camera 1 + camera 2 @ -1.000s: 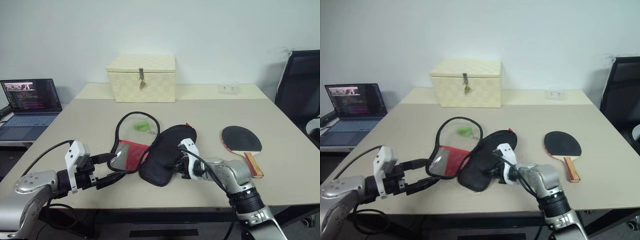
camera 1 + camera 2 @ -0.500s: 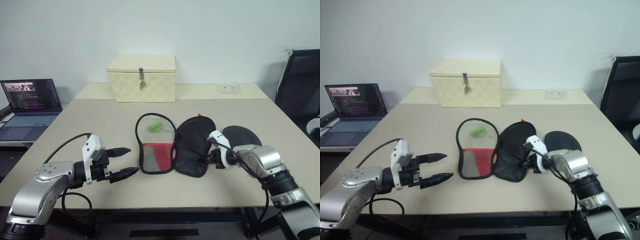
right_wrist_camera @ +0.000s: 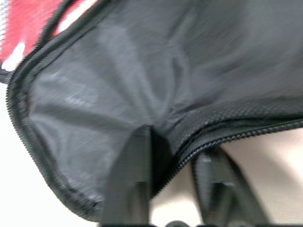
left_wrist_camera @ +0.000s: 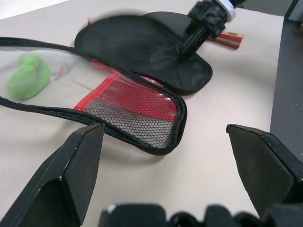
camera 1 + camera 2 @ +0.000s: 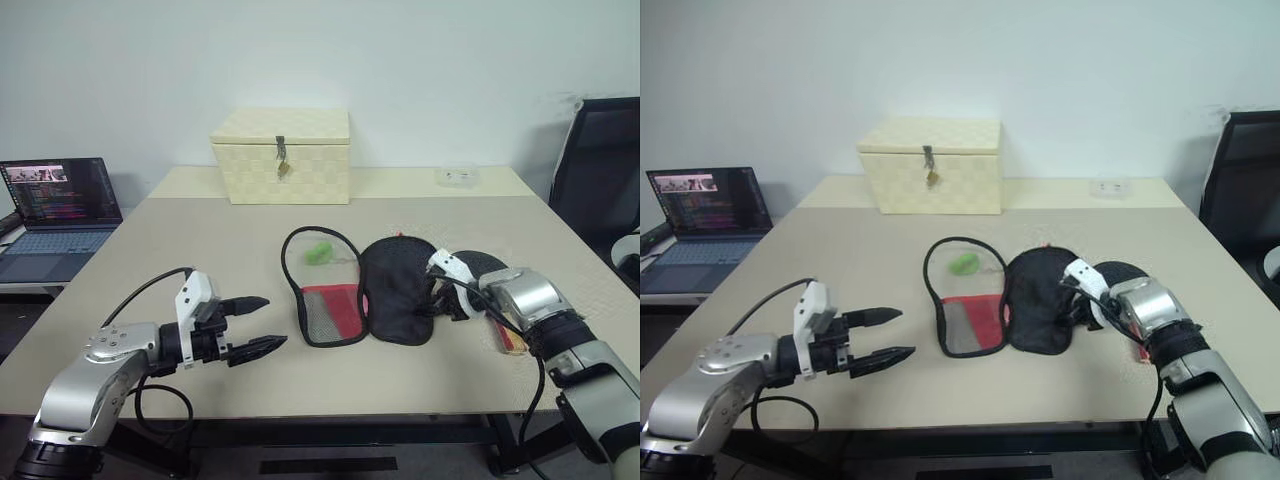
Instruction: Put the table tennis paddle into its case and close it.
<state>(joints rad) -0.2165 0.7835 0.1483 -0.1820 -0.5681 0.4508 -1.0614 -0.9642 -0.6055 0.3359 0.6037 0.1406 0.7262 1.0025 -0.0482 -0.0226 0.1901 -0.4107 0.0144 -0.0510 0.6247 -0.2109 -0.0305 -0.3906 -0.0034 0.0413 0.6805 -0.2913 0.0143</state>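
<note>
Right wrist view shows your right hand (image 5: 437, 297) pinching the black flap of the case (image 5: 370, 288), unzipped and open on the desk (image 5: 200, 250), left hand (image 5: 262, 322) spread, while the table tennis paddle (image 5: 490, 268) lies outside, neither packed nor zipped.

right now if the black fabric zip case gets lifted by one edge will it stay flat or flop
Probably flop: the black fabric zip case lies splayed in two thin halves, creased near the right gripper. Likely light, and apt to slide on the smooth table.

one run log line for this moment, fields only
case: unzipped, flat on table | paddle: outside case, behind right gripper | right gripper: at case edge | left gripper: open, empty
</note>
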